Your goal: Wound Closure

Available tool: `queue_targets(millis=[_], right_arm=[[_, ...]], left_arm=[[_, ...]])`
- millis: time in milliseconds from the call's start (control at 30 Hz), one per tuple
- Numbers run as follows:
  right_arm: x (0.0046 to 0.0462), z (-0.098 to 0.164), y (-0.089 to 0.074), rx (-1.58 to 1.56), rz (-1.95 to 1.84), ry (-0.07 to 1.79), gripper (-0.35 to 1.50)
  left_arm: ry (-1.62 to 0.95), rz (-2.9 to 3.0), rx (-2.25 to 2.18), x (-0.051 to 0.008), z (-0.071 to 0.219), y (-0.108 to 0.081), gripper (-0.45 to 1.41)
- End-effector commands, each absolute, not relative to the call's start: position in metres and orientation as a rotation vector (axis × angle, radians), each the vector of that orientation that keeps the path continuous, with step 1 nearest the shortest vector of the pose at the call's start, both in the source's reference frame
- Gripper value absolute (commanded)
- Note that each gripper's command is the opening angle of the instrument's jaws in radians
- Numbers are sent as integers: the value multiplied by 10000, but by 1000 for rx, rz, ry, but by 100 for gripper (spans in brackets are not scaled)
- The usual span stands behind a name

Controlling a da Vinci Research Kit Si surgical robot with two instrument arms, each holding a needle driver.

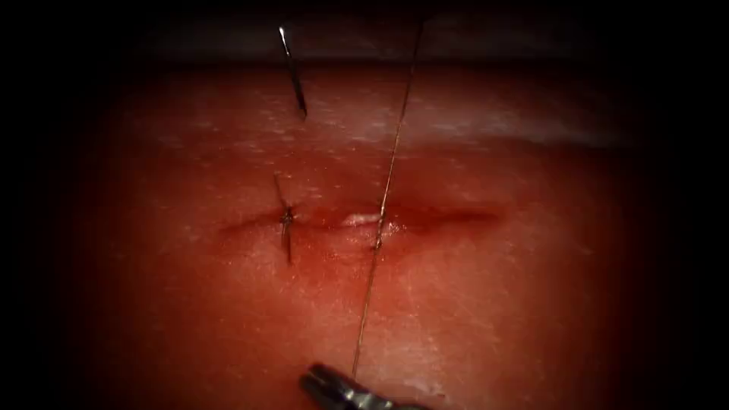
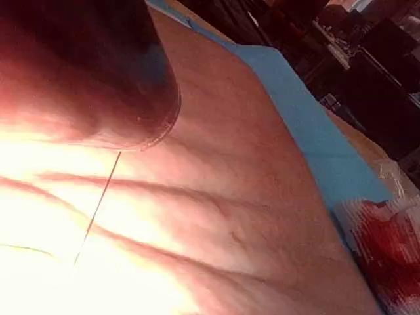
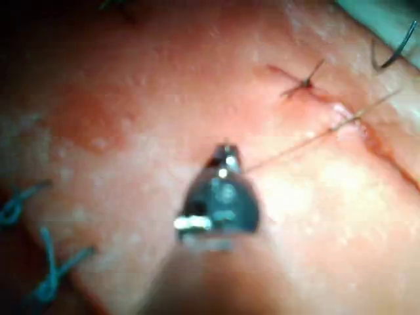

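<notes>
The tissue [image 1: 493, 304] has a horizontal cut [image 1: 448, 218]. A tied stitch [image 1: 286, 217] with short cut ends sits at the cut's left part. The thread [image 1: 386, 190] runs taut from the picture's top, through the cut near its middle, down to my right tool [image 1: 351, 379], whose jaws are shut on it. In the right wrist view that tool [image 3: 226, 156] grips the thread [image 3: 295, 146] close to the tissue. The needle [image 1: 294, 76] stands free beyond the cut, one end stuck in the tissue. The endoscope's dark shaft [image 2: 98, 72] hangs over the thread [image 2: 98, 205].
Blue stitches [image 3: 49, 275] lie on another part of the tissue. A blue drape [image 2: 315, 125] borders the tissue, with a red-stained pad [image 2: 387, 243] beside it. The curved needle [image 3: 396, 51] sits past the cut near the tissue's edge.
</notes>
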State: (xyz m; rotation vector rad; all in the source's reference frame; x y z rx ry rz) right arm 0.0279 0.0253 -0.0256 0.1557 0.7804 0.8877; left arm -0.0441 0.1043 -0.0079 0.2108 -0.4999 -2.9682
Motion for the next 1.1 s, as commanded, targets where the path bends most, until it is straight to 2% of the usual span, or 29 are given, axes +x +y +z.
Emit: queue_targets(millis=[33, 233, 267, 300, 367, 400, 433, 500, 633, 700, 767, 833, 1100], right_arm=[[285, -252, 258, 156, 892, 791, -35], [283, -258, 276, 154, 904, 850, -35], [283, -258, 277, 152, 905, 858, -6], [283, -257, 279, 149, 907, 870, 37], [283, -258, 283, 138, 913, 884, 93], [283, -259, 286, 130, 919, 883, 111], [282, -262, 289, 128, 923, 880, 121], [279, -280, 303, 123, 944, 879, 128], [270, -307, 326, 133, 954, 919, 123], [267, -311, 335, 124, 924, 922, 96], [266, -310, 345, 116, 904, 925, 42], [265, -303, 352, 114, 897, 919, -35], [266, -246, 377, 102, 862, 858, -35]], left_arm=[[-497, -2968, 230, -444, -81, 1050, -35], [-403, -3050, 415, -420, -102, 1036, -35], [-387, -3059, 434, -416, -107, 1033, -35], [-377, -3067, 461, -411, -112, 1030, -35], [-340, -3096, 524, -400, -127, 1021, -35], [-325, -3099, 544, -395, -133, 1017, -35], [-310, -3096, 562, -391, -140, 1013, -35], [-255, -3106, 657, -377, -171, 995, -35], [-191, -3099, 747, -371, -206, 980, -35], [-190, -3097, 793, -368, -224, 974, -35], [-205, -3087, 838, -365, -243, 968, -35], [-208, -3077, 878, -362, -259, 964, -35], [-207, -3073, 911, -340, -330, 941, -35]])
